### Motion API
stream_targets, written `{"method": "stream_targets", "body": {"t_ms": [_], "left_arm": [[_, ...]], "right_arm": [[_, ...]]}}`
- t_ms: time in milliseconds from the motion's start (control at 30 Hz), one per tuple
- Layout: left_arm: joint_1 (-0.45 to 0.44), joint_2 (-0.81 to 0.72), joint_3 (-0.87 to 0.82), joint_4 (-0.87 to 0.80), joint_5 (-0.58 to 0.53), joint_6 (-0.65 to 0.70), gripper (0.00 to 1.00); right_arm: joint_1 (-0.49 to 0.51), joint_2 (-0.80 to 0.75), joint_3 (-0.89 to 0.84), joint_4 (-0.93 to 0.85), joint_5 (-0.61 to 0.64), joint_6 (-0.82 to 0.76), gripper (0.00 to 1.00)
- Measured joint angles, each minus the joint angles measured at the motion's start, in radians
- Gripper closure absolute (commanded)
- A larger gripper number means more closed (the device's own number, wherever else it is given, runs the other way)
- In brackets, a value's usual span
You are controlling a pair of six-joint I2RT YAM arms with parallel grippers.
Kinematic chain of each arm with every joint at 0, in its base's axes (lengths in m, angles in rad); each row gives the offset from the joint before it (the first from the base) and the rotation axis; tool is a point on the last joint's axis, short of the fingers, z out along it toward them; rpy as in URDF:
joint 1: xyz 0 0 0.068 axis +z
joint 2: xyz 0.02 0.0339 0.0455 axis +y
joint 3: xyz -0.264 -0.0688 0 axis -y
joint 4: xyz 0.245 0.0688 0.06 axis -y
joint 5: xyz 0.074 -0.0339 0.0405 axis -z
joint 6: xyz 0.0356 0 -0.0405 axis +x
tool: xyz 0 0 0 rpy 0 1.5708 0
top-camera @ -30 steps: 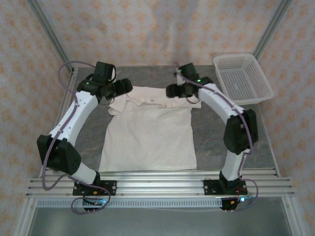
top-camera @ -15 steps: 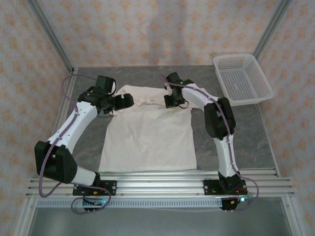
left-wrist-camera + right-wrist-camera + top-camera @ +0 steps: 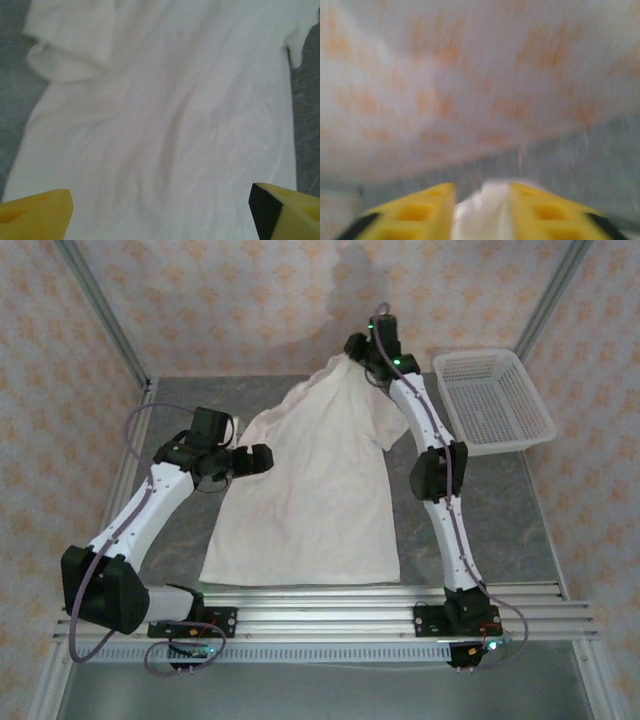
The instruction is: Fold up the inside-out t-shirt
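Grey stone-look tabletop [image 3: 520,520], patterned walls. Your L gripper [image 3: 265,458] hangs wide open, empty, over wrinkly cream cotton t-shirt [image 3: 310,490] mid-table. Your R gripper [image 3: 352,348], up at far edge, is letting go of shirt's top, still off table. White plastic mesh basket [image 3: 492,400] far right.

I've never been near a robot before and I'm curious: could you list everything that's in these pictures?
t-shirt: one, white, spread mid-table, its far right part held up off the surface.
basket: one, white mesh, far right corner of the table.
table: one, grey, under everything.
walls: cream with an orange pattern, around the table.
rails: silver, along the near edge.
left arm: one, white and black.
right arm: one, white and black.
left pincer: yellow fingers, open over the t-shirt's left side.
right pincer: yellow fingers, partly open, letting go of the t-shirt's raised part.
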Motion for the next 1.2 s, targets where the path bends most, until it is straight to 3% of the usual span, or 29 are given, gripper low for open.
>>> {"method": "stream_targets", "body": {"t_ms": [167, 333, 367, 500, 600, 733, 833, 933, 1133, 1200], "left_arm": [[0.000, 0.094, 0.042, -0.022, -0.057, 0.000, 0.08], [0.001, 0.334, 0.257, -0.048, -0.184, -0.002, 0.09], [0.003, 0.391, 0.311, -0.050, -0.211, -0.002, 0.11], [0.016, 0.644, 0.565, -0.078, -0.307, 0.002, 0.35], [0.033, 0.807, 0.709, -0.090, -0.319, 0.009, 0.41], [0.055, 0.933, 0.790, -0.113, -0.268, 0.022, 0.44], [0.068, 0.973, 0.805, -0.126, -0.229, 0.037, 0.61], [0.074, 0.976, 0.805, -0.142, -0.217, 0.047, 1.00], [0.082, 0.976, 0.846, -0.182, -0.238, 0.063, 1.00], [0.095, 0.976, 0.904, -0.221, -0.270, 0.066, 0.96]], "right_arm": [[-0.116, 0.073, -0.017, -0.010, -0.100, 0.097, 0.01], [-0.105, -0.065, -0.187, -0.194, -0.148, -0.010, 0.01], [-0.092, -0.128, -0.257, -0.234, -0.148, -0.038, 0.01], [-0.045, -0.469, -0.643, -0.262, -0.148, -0.109, 0.01], [-0.037, -0.735, -0.928, -0.216, -0.143, -0.125, 0.01], [-0.052, -0.925, -1.128, -0.175, -0.125, -0.130, 0.01], [-0.057, -0.948, -1.194, -0.163, -0.117, -0.131, 0.01], [-0.056, -0.933, -1.243, -0.162, -0.117, -0.130, 0.01], [-0.056, -0.899, -1.255, -0.162, -0.120, -0.126, 0.01], [-0.056, -0.899, -1.255, -0.161, -0.122, -0.126, 0.01]]}}
